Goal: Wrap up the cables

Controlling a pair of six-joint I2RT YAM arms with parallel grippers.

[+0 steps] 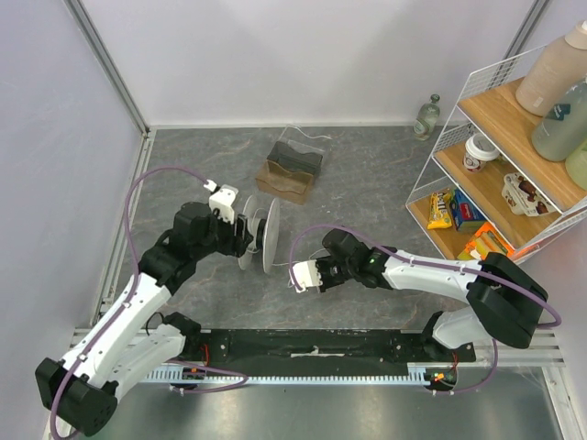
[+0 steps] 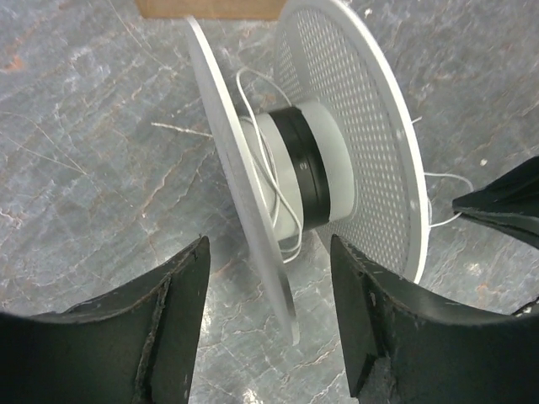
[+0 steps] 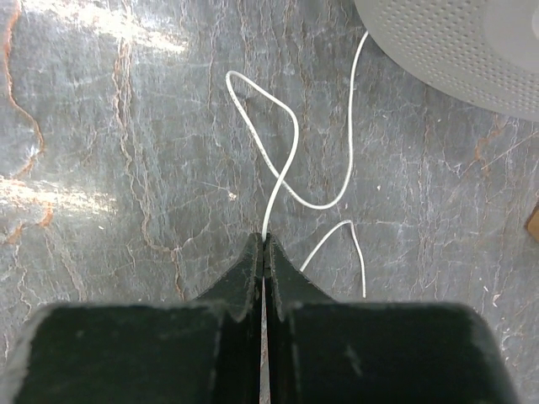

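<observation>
Right gripper (image 3: 264, 246) pinched tight on cable (image 3: 292, 139) | left gripper (image 2: 268, 273) fingers apart, astride spool (image 2: 358, 118) flange

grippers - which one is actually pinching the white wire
The right gripper: its jaws are shut on the cable. The left gripper stands open astride one disc of the spool.

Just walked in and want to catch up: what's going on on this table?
Two arms are wrapping a thin white wire onto a spool. The spool stands on edge on the table, with a few turns around its hub. The left gripper is open, fingers either side of one flange. The right gripper is shut on the wire, which lies in loose loops between it and the spool.
</observation>
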